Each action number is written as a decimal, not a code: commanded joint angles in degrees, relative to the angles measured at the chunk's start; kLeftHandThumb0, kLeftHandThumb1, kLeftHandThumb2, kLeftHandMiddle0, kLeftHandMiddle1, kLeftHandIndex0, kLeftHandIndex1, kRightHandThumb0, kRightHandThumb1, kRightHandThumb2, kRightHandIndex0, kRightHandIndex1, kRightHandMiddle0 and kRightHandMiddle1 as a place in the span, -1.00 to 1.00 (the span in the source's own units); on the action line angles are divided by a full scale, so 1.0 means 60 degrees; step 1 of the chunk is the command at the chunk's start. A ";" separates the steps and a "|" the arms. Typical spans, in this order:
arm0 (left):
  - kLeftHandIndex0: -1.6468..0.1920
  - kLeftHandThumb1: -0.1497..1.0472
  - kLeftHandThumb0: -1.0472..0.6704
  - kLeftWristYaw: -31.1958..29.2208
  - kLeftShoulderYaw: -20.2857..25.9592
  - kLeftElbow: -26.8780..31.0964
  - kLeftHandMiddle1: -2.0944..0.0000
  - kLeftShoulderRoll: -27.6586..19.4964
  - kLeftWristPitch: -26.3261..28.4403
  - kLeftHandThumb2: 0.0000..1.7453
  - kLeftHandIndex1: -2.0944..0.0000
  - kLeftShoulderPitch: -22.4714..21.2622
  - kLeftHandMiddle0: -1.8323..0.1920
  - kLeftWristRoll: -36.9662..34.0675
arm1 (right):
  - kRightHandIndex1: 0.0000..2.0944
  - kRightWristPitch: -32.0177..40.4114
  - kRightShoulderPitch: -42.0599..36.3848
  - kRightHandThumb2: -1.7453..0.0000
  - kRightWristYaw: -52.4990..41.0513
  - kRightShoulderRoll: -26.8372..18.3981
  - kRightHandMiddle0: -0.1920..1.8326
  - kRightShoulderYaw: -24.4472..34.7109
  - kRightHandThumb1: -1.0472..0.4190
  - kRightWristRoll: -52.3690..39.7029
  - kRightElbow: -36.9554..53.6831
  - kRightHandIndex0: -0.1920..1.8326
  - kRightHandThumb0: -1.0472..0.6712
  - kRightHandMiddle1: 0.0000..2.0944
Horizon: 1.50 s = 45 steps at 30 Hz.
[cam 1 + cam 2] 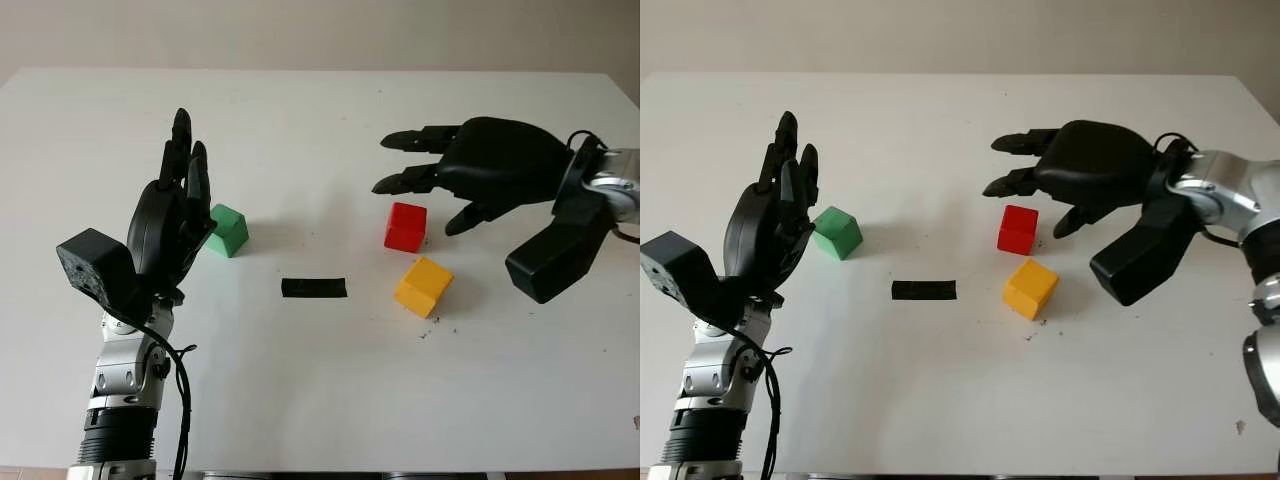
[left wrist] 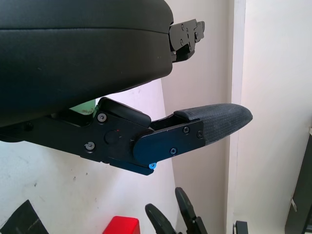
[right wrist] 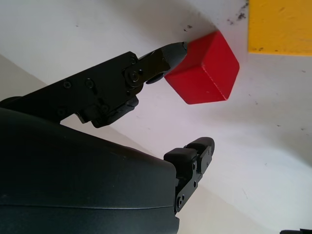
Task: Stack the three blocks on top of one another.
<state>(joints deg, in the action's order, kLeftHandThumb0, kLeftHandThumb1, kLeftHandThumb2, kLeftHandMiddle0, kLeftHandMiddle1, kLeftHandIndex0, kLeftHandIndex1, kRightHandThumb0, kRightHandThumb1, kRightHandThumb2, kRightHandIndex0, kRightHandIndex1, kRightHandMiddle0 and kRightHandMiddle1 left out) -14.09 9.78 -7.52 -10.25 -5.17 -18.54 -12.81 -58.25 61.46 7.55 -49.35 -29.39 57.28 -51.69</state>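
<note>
Three blocks lie apart on the white table. The green block is at the left, the red block right of centre, and the yellow block just in front of the red one, turned at an angle. My left hand is open and stands upright just left of the green block. My right hand is open and hovers over the far side of the red block. In the right wrist view one fingertip is close to the red block, with the yellow block beside it.
A short strip of black tape lies flat on the table between the green and yellow blocks. A few dark specks mark the table in front of the yellow block. The table's far edge meets a pale wall.
</note>
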 commanded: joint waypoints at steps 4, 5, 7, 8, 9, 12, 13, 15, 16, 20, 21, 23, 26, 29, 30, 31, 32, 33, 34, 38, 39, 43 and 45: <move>1.00 1.00 -0.66 0.0037 -0.0037 0.0121 1.00 0.0040 0.0029 -0.22 1.00 0.0127 1.00 0.0002 | -0.97 0.0001 0.0212 0.92 0.0721 0.0113 -0.41 -0.0355 -0.77 0.0399 -0.0273 -0.70 -0.25 -0.90; 1.00 1.00 -0.66 0.0023 -0.0037 0.0113 1.00 0.0044 0.0014 -0.22 1.00 0.0125 1.00 -0.0009 | -0.97 0.0008 0.0234 0.93 0.0843 0.0127 -0.41 -0.0417 -0.78 0.0459 -0.0333 -0.70 -0.26 -0.90; 1.00 1.00 -0.66 0.0066 -0.0058 0.0136 1.00 0.0054 0.0017 -0.22 1.00 0.0133 1.00 0.0041 | -0.96 0.0022 0.0289 0.93 0.0936 0.0188 -0.41 -0.0547 -0.77 0.0520 -0.0508 -0.71 -0.26 -0.90; 1.00 1.00 -0.66 0.0088 -0.0067 0.0161 1.00 0.0059 0.0032 -0.22 1.00 0.0143 1.00 0.0059 | -0.96 0.0022 0.0317 0.94 0.0946 0.0208 -0.41 -0.0604 -0.76 0.0543 -0.0570 -0.71 -0.27 -0.90; 1.00 1.00 -0.66 0.0074 -0.0070 0.0171 1.00 0.0055 0.0034 -0.22 1.00 0.0151 1.00 0.0047 | -0.96 0.0020 0.0341 0.94 0.0946 0.0226 -0.40 -0.0657 -0.77 0.0567 -0.0624 -0.71 -0.27 -0.90; 1.00 1.00 -0.66 0.0089 -0.0056 0.0178 1.00 0.0054 0.0039 -0.22 1.00 0.0161 1.00 0.0018 | -0.96 0.0059 0.0391 0.93 0.0919 0.0254 -0.38 -0.0835 -0.78 0.0630 -0.0712 -0.72 -0.28 -0.89; 1.00 1.00 -0.66 0.0070 -0.0046 0.0171 1.00 0.0044 0.0029 -0.22 1.00 0.0163 1.00 -0.0002 | -0.96 0.0057 0.0401 0.93 0.0867 0.0256 -0.39 -0.0880 -0.78 0.0619 -0.0736 -0.73 -0.28 -0.89; 1.00 1.00 -0.66 0.0046 -0.0032 0.0176 1.00 0.0024 0.0036 -0.22 1.00 0.0169 1.00 -0.0024 | -0.96 0.0060 0.0404 0.93 0.0877 0.0264 -0.38 -0.0954 -0.79 0.0628 -0.0796 -0.73 -0.27 -0.89; 1.00 1.00 -0.66 0.0029 -0.0025 0.0173 1.00 0.0013 0.0029 -0.23 1.00 0.0174 1.00 -0.0033 | -0.96 0.0069 0.0406 0.94 0.0925 0.0263 -0.36 -0.0999 -0.78 0.0658 -0.0823 -0.73 -0.26 -0.88; 1.00 1.00 -0.66 0.0034 -0.0017 0.0178 1.00 0.0015 0.0023 -0.23 1.00 0.0191 1.00 -0.0029 | -0.95 0.0196 0.0415 0.94 0.1038 0.0270 -0.33 -0.1149 -0.79 0.0764 -0.0852 -0.72 -0.23 -0.87; 1.00 1.00 -0.66 0.0026 -0.0023 0.0172 1.00 0.0009 0.0008 -0.23 1.00 0.0192 1.00 -0.0018 | -0.95 0.0222 0.0416 0.94 0.1052 0.0281 -0.33 -0.1173 -0.79 0.0773 -0.0872 -0.72 -0.23 -0.87; 1.00 1.00 -0.66 0.0052 -0.0038 0.0205 1.00 0.0017 0.0027 -0.22 1.00 0.0207 1.00 0.0007 | -0.95 0.0243 0.0402 0.93 0.1105 0.0337 -0.32 -0.1188 -0.80 0.0744 -0.0949 -0.71 -0.23 -0.87; 1.00 1.00 -0.66 0.0091 -0.0051 0.0272 1.00 0.0023 0.0072 -0.22 1.00 0.0230 1.00 0.0021 | -0.94 0.0348 0.0369 0.93 0.1411 0.0423 -0.29 -0.1231 -0.83 0.0807 -0.1025 -0.69 -0.22 -0.85; 1.00 1.00 -0.66 0.0044 -0.0027 0.0272 1.00 0.0003 0.0076 -0.23 1.00 0.0239 1.00 -0.0030 | -0.94 0.0572 0.0358 0.92 0.2054 0.0497 -0.23 -0.1373 -0.87 0.1080 -0.1063 -0.68 -0.21 -0.82; 1.00 1.00 -0.66 0.0028 -0.0016 0.0275 1.00 -0.0004 0.0085 -0.23 1.00 0.0243 1.00 -0.0047 | -0.94 0.0647 0.0363 0.92 0.2276 0.0520 -0.20 -0.1434 -0.88 0.1167 -0.1085 -0.68 -0.21 -0.80; 1.00 1.00 -0.66 0.0022 -0.0005 0.0288 1.00 -0.0004 0.0106 -0.23 1.00 0.0252 1.00 -0.0066 | -0.94 0.0714 0.0381 0.92 0.2545 0.0552 -0.18 -0.1507 -0.89 0.1268 -0.1119 -0.67 -0.20 -0.79; 1.00 1.00 -0.66 0.0015 0.0007 0.0284 1.00 0.0003 0.0103 -0.23 1.00 0.0253 1.00 -0.0081 | -0.93 0.0783 0.0407 0.92 0.2770 0.0579 -0.13 -0.1581 -0.89 0.1367 -0.1154 -0.66 -0.18 -0.75; 1.00 1.00 -0.66 0.0015 0.0008 0.0283 1.00 0.0009 0.0092 -0.24 1.00 0.0256 1.00 -0.0080 | -0.93 0.0838 0.0450 0.93 0.2935 0.0595 -0.11 -0.1661 -0.90 0.1463 -0.1185 -0.65 -0.18 -0.73; 1.00 1.00 -0.65 0.0015 0.0007 0.0281 1.00 0.0015 0.0081 -0.24 1.00 0.0257 1.00 -0.0076 | -0.93 0.0873 0.0489 0.93 0.3058 0.0606 -0.09 -0.1728 -0.90 0.1535 -0.1221 -0.65 -0.17 -0.71; 1.00 1.00 -0.66 0.0059 -0.0028 0.0334 1.00 0.0026 0.0131 -0.24 1.00 0.0282 1.00 -0.0019 | -0.95 0.0998 0.0634 0.94 0.3467 0.0651 -0.23 -0.1948 -0.91 0.1755 -0.1389 -0.64 -0.17 -0.33; 1.00 1.00 -0.66 0.0059 -0.0036 0.0337 1.00 0.0029 0.0134 -0.23 1.00 0.0288 1.00 -0.0013 | -0.95 0.1023 0.0664 0.94 0.3539 0.0664 -0.30 -0.1988 -0.91 0.1771 -0.1439 -0.64 -0.17 -0.17; 1.00 1.00 -0.66 0.0109 -0.0059 0.0358 1.00 0.0053 0.0144 -0.23 1.00 0.0300 1.00 0.0016 | -0.95 0.1082 0.0789 0.94 0.3449 0.0699 -0.38 -0.2090 -0.92 0.1747 -0.1581 -0.65 -0.18 0.03; 1.00 1.00 -0.66 0.0056 -0.0057 0.0322 1.00 0.0041 0.0107 -0.23 1.00 0.0296 1.00 -0.0023 | -0.95 0.1077 0.0820 0.94 0.3393 0.0704 -0.39 -0.2102 -0.92 0.1713 -0.1604 -0.65 -0.17 0.08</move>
<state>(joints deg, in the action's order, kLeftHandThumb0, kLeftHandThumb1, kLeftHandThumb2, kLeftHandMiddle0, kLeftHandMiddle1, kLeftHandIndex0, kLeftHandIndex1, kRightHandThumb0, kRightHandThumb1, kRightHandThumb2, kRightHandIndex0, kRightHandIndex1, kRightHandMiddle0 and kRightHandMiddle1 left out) -13.62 9.55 -6.47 -10.10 -4.43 -17.55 -12.83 -52.06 64.88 28.11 -45.27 -41.47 67.60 -60.99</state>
